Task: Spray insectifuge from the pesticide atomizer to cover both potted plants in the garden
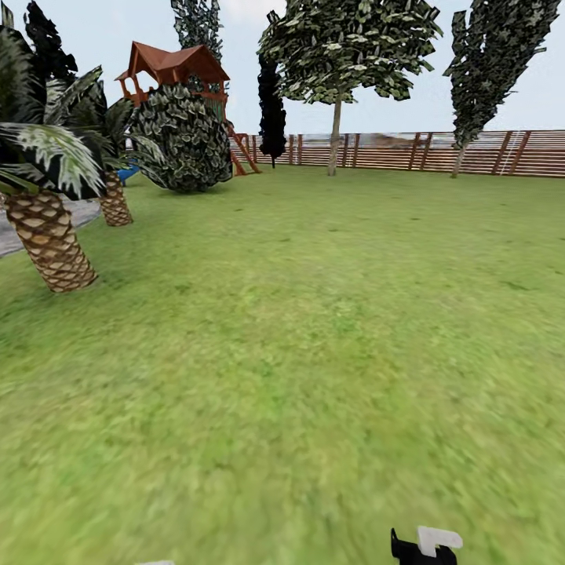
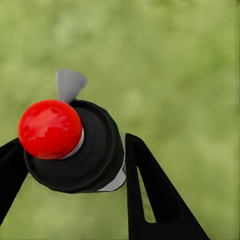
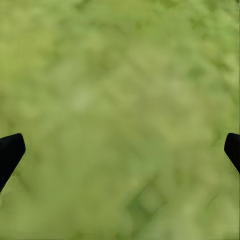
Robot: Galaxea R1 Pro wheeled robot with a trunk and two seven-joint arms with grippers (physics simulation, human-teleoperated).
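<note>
In the left wrist view my left gripper (image 2: 75, 142) is shut on the pesticide atomizer (image 2: 97, 150). I see it from its top end: a dark round body, a white label edge, a grey cone nozzle (image 2: 69, 84) and a glossy red knob (image 2: 50, 128). Blurred lawn lies beneath it. My right gripper (image 3: 125, 140) is open over bare grass, with its black fingertips (image 3: 10, 152) at the picture's two sides and nothing between them. A black and white part of my right arm (image 1: 426, 544) pokes in at the head view's lower edge. The potted plants are out of view.
The garden lawn (image 1: 314, 329) stretches ahead to a brown slatted fence (image 1: 471, 153). Two scaly-trunked palms (image 1: 49, 235) stand at the left by a grey paved strip (image 1: 12, 235). Behind them are a big leafy bush (image 1: 184, 141), a wooden play tower (image 1: 176, 71) and trees (image 1: 337, 55).
</note>
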